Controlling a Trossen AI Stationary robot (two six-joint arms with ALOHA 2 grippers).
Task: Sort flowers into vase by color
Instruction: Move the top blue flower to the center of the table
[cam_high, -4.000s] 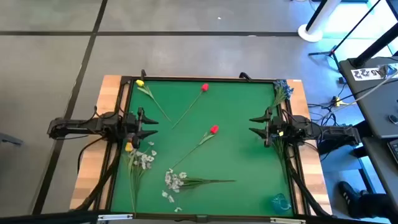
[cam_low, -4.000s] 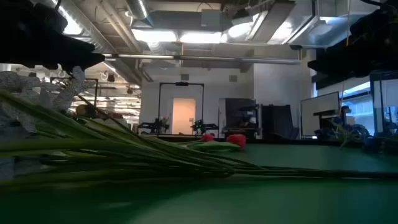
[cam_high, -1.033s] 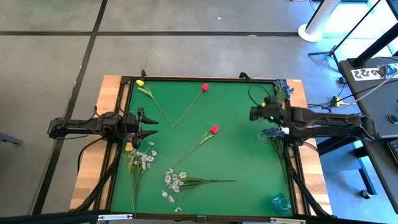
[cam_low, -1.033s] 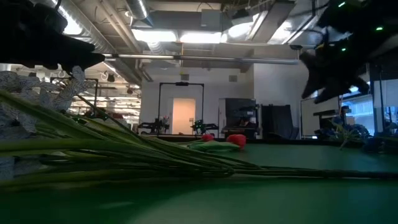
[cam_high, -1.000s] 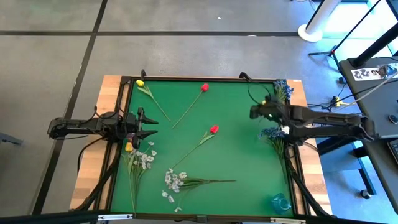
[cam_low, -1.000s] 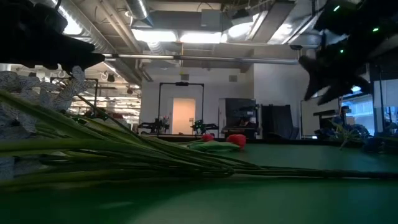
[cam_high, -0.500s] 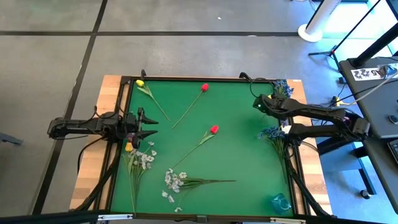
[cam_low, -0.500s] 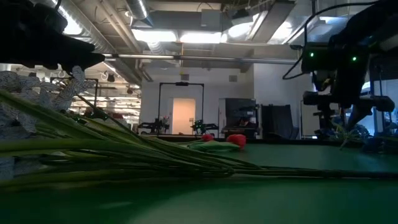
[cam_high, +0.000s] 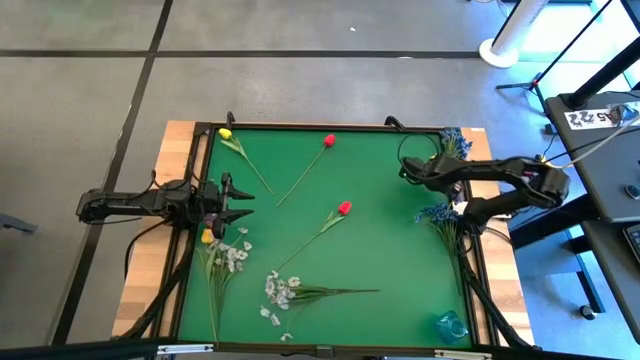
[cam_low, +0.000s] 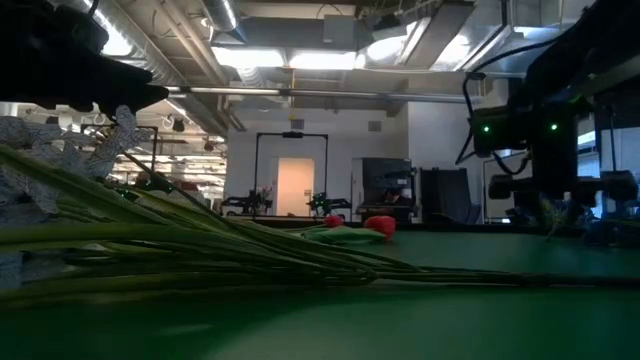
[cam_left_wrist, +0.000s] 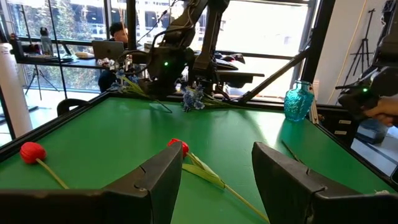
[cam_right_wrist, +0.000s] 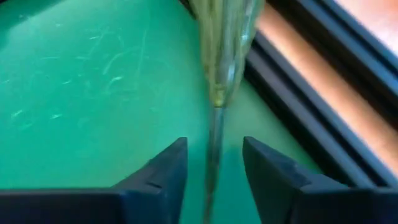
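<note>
My right gripper is open and points down near the table's far right corner. Its fingers stand on either side of the green stem of a blue spray; whether they touch it, I cannot tell. A second blue spray lies by the right edge. Red tulips, yellow tulips and white sprays lie flat on the green mat. My left gripper waits open at the left edge.
A blue glass vase stands at the near right corner. A black rail and the wooden border run close beside the right gripper. Bare mat lies between the tulips and the right edge. In the low view, white-spray stems lie close in front.
My right arm has swung toward the far right corner, folded at the elbow, and tipped its gripper from level to pointing down over the blue spray's stem, dropping closer to the mat. No flower has moved.
</note>
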